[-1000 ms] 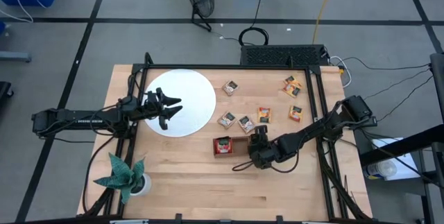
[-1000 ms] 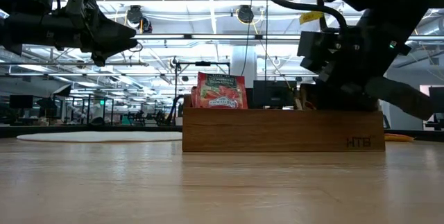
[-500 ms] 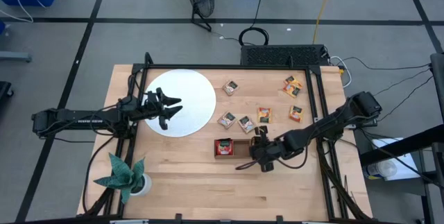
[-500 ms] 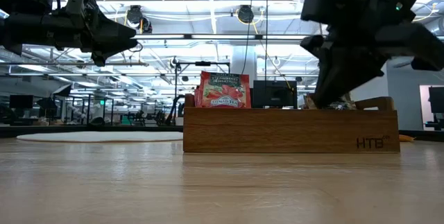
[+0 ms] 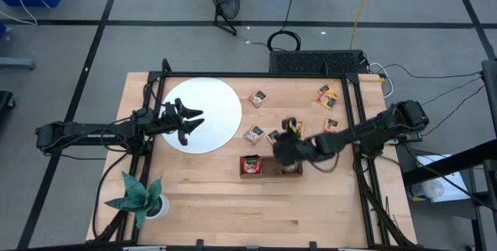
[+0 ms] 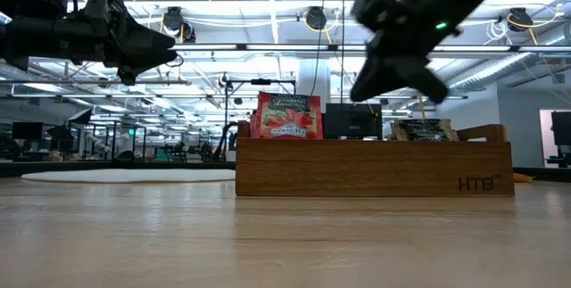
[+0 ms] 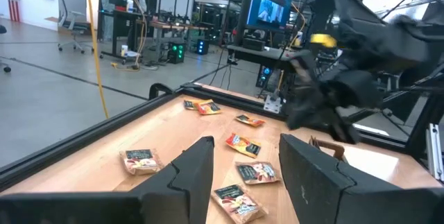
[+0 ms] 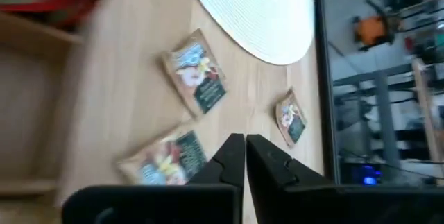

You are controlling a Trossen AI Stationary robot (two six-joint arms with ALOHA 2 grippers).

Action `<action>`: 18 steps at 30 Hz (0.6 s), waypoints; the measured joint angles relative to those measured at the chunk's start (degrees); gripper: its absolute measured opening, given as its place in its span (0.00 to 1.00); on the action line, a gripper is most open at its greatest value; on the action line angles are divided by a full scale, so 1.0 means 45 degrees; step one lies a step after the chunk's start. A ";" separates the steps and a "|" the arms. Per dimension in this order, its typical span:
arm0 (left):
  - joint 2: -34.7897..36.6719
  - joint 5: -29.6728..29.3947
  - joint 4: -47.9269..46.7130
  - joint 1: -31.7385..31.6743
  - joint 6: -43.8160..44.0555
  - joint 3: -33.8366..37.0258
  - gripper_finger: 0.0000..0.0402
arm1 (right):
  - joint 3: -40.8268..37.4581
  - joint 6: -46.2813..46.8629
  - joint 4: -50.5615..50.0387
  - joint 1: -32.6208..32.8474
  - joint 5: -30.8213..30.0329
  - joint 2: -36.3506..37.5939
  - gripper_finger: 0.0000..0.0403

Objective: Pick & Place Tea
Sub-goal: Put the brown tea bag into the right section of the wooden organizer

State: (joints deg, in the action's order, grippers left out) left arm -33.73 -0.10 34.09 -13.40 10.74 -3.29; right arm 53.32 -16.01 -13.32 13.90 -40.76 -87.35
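Note:
Several tea sachets lie flat on the table beyond the wooden tray (image 5: 270, 165), among them two (image 8: 196, 78) (image 8: 166, 158) just ahead of my right gripper. A red sachet (image 6: 287, 116) stands in the tray's left compartment, and a dark one (image 6: 424, 129) lies in its right compartment. My right gripper (image 5: 278, 147) hangs shut and empty above the tray's far side, slanting down toward the white disc (image 5: 203, 114). My left gripper (image 7: 246, 175) stands open and level over the disc's near left part, holding nothing.
A green paper plant (image 5: 138, 196) stands at the near left corner. More sachets lie toward the far right (image 5: 327, 95) (image 5: 331, 125). A black frame (image 5: 353, 111) runs along the table's edges. Bare wood lies in front of the tray.
My right gripper has risen out of the tray's right compartment and gone toward the far edge, tipping its fingers less steeply and rolling a little. A dark sachet stays in that compartment. The left arm kept still.

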 joint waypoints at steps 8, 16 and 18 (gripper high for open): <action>-0.0001 0.0000 0.0000 -0.0001 -0.0003 0.0000 0.41 | 0.0905 -0.0945 0.2340 -0.4512 0.4817 -0.0257 0.27; 0.0004 0.0003 0.0000 0.0007 -0.0002 0.0000 0.41 | 0.5896 0.0199 0.0100 -0.6769 0.6419 -0.3501 0.53; -0.0001 0.0000 0.0000 0.0003 -0.0003 0.0000 0.41 | 0.7167 0.0702 -0.1101 -0.7137 0.7512 -0.4591 0.55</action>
State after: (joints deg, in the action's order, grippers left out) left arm -33.74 -0.10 34.09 -13.39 10.72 -3.29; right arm 85.57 -12.85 -18.27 -18.21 -6.95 -108.01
